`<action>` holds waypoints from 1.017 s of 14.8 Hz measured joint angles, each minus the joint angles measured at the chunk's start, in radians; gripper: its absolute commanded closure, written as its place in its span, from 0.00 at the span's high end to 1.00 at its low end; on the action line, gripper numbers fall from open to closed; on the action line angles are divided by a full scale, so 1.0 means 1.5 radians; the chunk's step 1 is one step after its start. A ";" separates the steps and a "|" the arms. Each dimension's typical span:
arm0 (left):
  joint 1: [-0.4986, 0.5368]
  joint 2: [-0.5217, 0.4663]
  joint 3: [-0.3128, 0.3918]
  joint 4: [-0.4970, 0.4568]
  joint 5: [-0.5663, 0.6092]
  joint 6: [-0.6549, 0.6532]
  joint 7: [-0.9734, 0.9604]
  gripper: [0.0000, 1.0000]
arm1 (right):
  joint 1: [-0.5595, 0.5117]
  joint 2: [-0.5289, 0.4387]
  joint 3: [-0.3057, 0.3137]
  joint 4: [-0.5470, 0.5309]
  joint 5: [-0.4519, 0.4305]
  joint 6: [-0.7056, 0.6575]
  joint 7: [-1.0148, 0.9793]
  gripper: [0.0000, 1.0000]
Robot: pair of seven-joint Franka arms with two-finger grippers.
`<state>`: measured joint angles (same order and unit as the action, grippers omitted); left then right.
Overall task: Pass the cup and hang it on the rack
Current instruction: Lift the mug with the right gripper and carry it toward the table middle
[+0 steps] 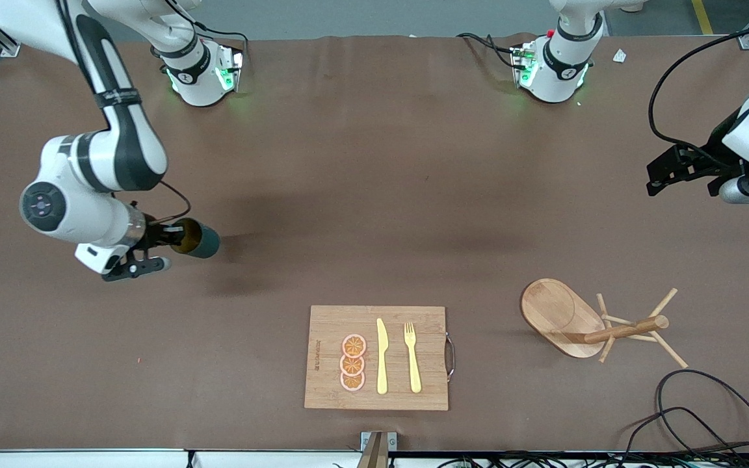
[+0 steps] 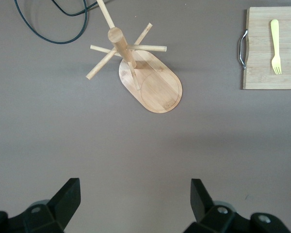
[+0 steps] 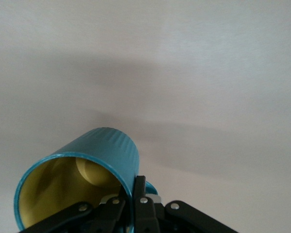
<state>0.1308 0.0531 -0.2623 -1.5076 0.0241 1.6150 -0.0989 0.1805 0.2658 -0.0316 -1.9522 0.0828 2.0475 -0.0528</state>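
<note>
The teal cup (image 1: 202, 240) with its yellow inside (image 3: 53, 187) is held about upright, well above the table at the right arm's end. My right gripper (image 1: 176, 239) is shut on the cup's rim (image 3: 132, 187), one finger inside and one outside, beside the small handle (image 3: 150, 187). The wooden rack (image 1: 560, 315) stands on its oval base toward the left arm's end; its post (image 2: 119, 41) and pegs are bare. My left gripper (image 1: 683, 179) hangs open and empty (image 2: 135, 189) over the table at that end, waiting, apart from the rack.
A wooden cutting board (image 1: 326, 390) lies near the front edge, with orange slices (image 1: 352, 363), a yellow knife (image 1: 381, 357) and a fork (image 1: 412, 357) on it. Black cables (image 1: 693, 409) loop on the table near the rack.
</note>
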 measured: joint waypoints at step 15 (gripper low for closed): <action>-0.001 0.000 -0.001 0.000 0.000 -0.012 -0.001 1.00 | 0.348 0.087 0.002 0.065 0.022 0.121 0.521 0.00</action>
<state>0.1288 0.0531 -0.2639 -1.5082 0.0241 1.5965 -0.0999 0.7023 0.3967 -0.0285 -1.8552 0.1156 2.2290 0.7294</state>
